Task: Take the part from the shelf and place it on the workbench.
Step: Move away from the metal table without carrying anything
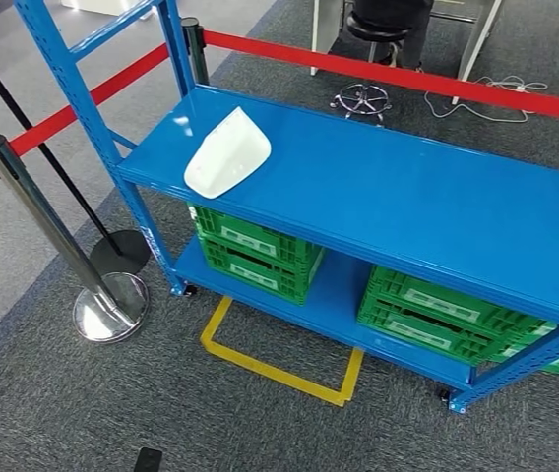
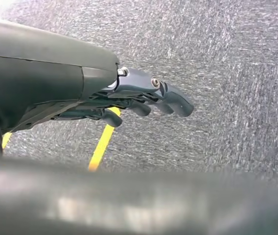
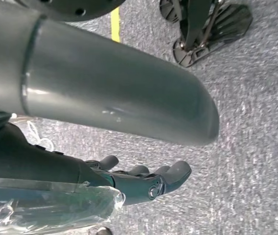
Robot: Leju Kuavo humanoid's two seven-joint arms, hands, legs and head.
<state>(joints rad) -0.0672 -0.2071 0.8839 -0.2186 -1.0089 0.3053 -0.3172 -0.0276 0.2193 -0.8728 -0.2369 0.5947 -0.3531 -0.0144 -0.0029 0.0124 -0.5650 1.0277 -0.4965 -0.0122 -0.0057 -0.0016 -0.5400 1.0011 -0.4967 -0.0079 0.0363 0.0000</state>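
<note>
A white moulded part (image 1: 226, 152) lies on the top board of the blue shelf (image 1: 410, 211), near its left end. My left hand (image 2: 145, 98) hangs over grey carpet with its fingers stretched out and apart, holding nothing. My right hand (image 3: 145, 178) also hangs above the carpet, fingers extended and apart, with nothing in it. Both hands are well away from the part.
Two stacks of green crates (image 1: 258, 251) (image 1: 440, 315) sit on the shelf's lower board. A chrome post (image 1: 53, 236) with red barrier tape (image 1: 410, 74) stands to the left. Yellow tape (image 1: 277, 369) marks a square on the carpet before the shelf. A stool base (image 1: 363, 98) stands behind.
</note>
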